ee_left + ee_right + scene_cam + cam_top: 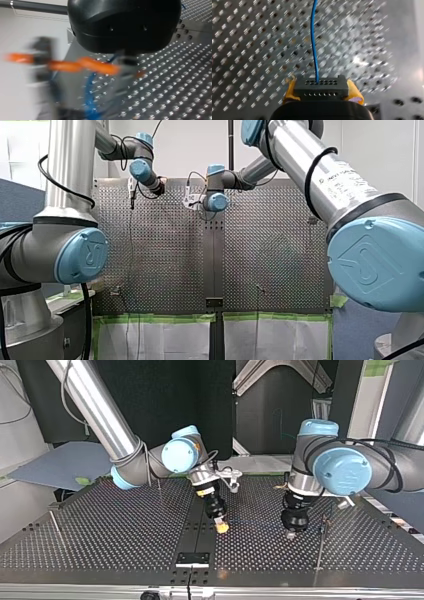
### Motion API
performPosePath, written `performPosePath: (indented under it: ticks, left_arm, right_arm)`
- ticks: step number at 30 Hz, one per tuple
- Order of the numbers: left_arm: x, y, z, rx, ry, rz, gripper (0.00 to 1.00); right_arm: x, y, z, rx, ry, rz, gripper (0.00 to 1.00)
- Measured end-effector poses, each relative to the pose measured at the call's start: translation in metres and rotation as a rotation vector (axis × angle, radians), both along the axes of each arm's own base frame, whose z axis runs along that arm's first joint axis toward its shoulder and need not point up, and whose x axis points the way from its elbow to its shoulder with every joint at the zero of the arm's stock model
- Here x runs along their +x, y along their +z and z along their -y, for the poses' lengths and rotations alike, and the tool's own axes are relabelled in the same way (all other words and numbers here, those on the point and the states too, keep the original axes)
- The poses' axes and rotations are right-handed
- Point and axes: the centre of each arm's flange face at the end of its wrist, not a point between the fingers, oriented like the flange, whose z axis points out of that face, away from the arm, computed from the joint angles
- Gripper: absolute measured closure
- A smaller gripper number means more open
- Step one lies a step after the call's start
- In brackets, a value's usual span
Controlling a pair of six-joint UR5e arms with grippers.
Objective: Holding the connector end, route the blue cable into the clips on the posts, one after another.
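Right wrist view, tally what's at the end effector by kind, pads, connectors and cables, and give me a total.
yellow pads: 2
black connector: 1
blue cable: 1
Total: 4

A white wall (190, 145) stands beyond the perforated metal desk (165, 260). In the front view, green tape (150, 318) edges the desk's near side, above white sheets (160, 340). In the top view a dark backdrop (165, 400) rises behind, with a grey-blue board (65, 465) at the left.
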Motion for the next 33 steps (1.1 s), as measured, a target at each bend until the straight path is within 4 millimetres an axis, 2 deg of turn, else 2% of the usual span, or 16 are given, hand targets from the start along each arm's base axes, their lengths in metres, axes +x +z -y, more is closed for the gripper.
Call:
performPosePath:
  ticks: [10,15,22,28,33]
  left_arm:
    - [0.012,-0.048,0.042,-0.005,-0.001,-0.057,1.0]
    - [0.011,-0.077,0.06,0.002,-0.001,-0.089,1.0]
    - [-0.003,-0.113,0.088,0.003,-0.041,-0.116,1.0]
    - [-0.016,-0.134,0.101,0.001,-0.068,-0.12,1.0]
    - [-0.018,-0.155,0.112,0.012,-0.086,-0.125,1.0]
  right_arm:
    - [-0.025,-0.043,0.011,0.054,-0.077,-0.065,1.0]
    - [-0.038,-0.064,0.015,0.068,-0.099,-0.109,1.0]
    - [-0.053,-0.091,0.019,0.082,-0.122,-0.141,1.0]
    - [-0.061,-0.108,0.018,0.083,-0.13,-0.146,1.0]
    - [-0.066,-0.124,0.015,0.08,-0.132,-0.159,1.0]
